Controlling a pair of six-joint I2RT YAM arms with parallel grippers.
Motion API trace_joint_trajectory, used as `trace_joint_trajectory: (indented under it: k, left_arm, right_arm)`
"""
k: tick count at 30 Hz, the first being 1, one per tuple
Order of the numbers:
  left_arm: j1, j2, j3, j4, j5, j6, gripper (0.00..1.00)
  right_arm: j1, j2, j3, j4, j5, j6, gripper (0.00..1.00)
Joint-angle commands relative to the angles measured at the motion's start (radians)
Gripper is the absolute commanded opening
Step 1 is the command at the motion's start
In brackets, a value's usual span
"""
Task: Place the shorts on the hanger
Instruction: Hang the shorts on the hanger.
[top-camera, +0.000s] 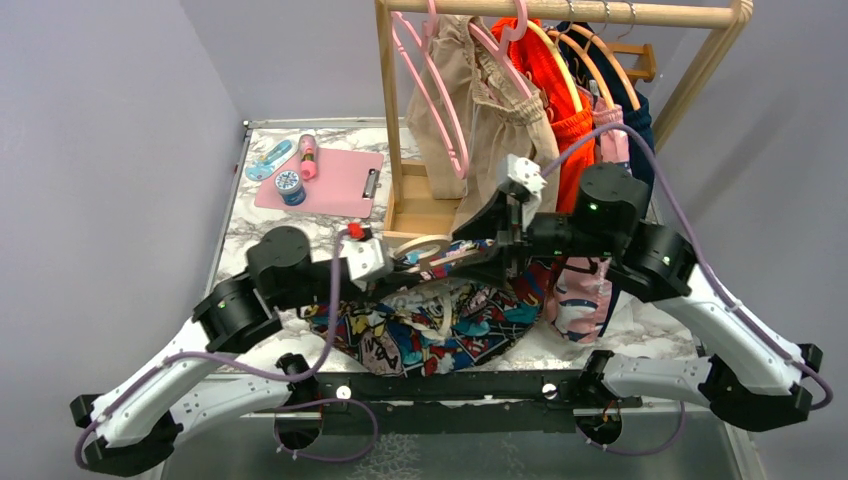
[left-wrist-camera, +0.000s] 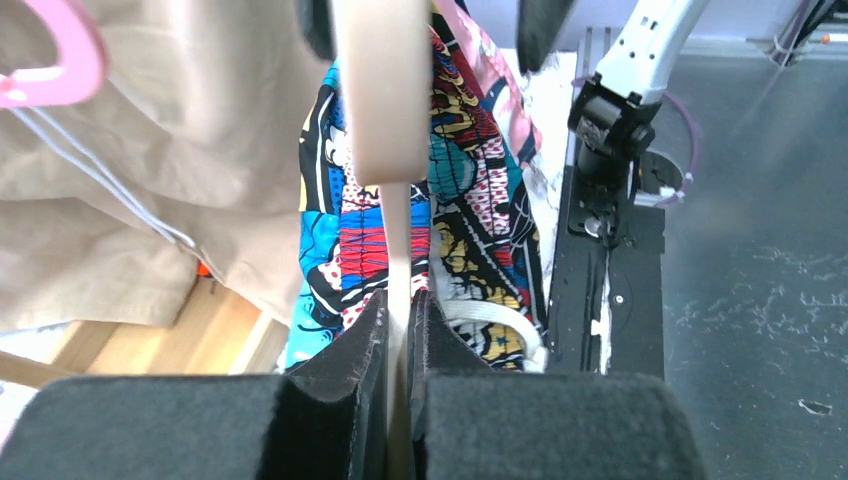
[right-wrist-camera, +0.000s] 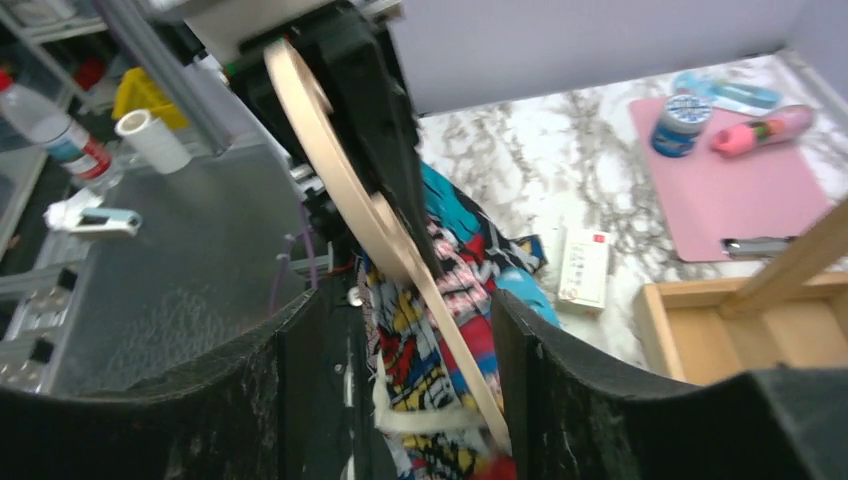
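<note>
While left gripper clamps hanger bar, steadying it, right gripper stands apart astride frame, gripping nothing. Shorts bunched on table beneath hanger, probably awaiting threading.

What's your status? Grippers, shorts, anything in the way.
Copy: left gripper shut on the hanger; right gripper open around it. The shorts bunched on the table beneath, threading unclear. Close behind: beige shorts on the rack.

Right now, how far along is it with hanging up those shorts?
Done: the hanger is off the table, pinched in the left jaws. In hand: the right jaws stand open around its bar, over the shorts. Left: the shorts look heaped on the table, not yet hanging.
</note>
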Motion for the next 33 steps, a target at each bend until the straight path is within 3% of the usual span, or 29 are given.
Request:
trace_joint_trajectory:
  k: [1, 10, 18, 33]
  left_arm:
    - [0.0, -0.125, 0.013, 0.058, -0.073, -0.015, 0.0]
    - [0.0, -0.228, 0.048, -0.039, -0.024, -0.046, 0.0]
    - [0.001, -0.227, 0.085, -0.073, -0.022, -0.041, 0.0]
    - [0.001, -0.256, 0.061, -0.094, -0.043, -0.051, 0.0]
  right_arm:
    - [-0.001, -0.11, -0.029, 0.032, 0.169, 0.018, 0.65]
    - [-0.001, -0.249, -0.1, 0.021, 0.334, -0.063, 0.65]
    - [-0.001, -0.261, -0.088, -0.025, 0.364, -0.103, 0.55]
    - [-0.001, -0.397, -0.184, -0.122, 0.578, -0.002, 0.6]
